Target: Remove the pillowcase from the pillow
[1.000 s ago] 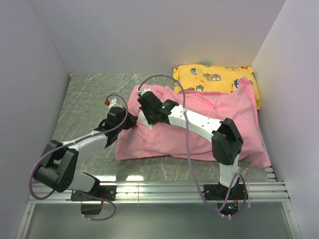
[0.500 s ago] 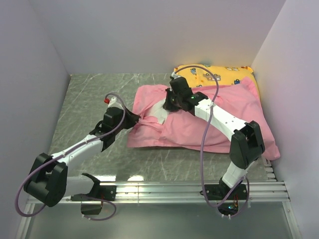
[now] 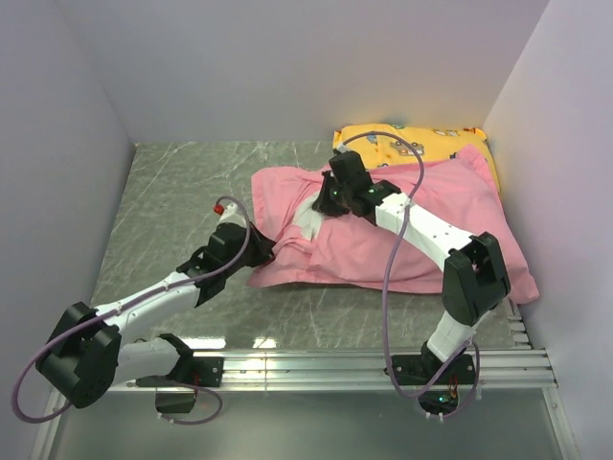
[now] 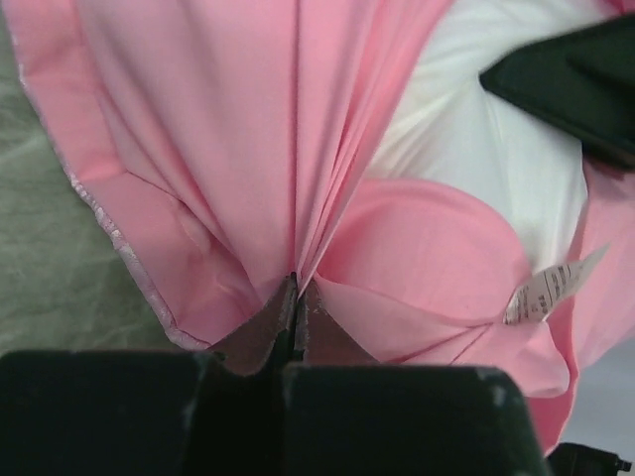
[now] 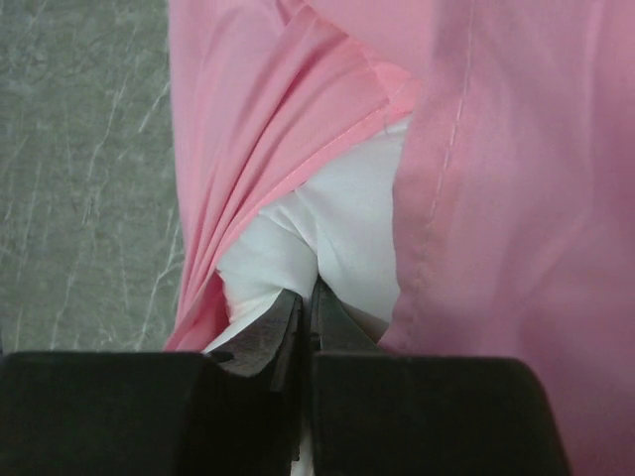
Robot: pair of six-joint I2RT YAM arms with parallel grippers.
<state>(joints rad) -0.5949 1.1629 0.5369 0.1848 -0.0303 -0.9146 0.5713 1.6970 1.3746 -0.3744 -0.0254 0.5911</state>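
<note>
Here, left hand (image 4: pixel 296 288) pinched the pillowcase (image 4: pixel 198 129) mouth just left of the overhead frame's centre; right hand (image 5: pixel 308 297), up-right of it, pinched the pillow (image 5: pixel 342 213), whose length ran rightward.

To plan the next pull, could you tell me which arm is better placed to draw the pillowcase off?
Left: the left gripper is shut on the pillowcase at its open end, while the right gripper pins the white pillow.

Matt pink cloth pillowcase (image 4: pixel 198 149), smooth white cloth pillow (image 5: pixel 342 223).
</note>
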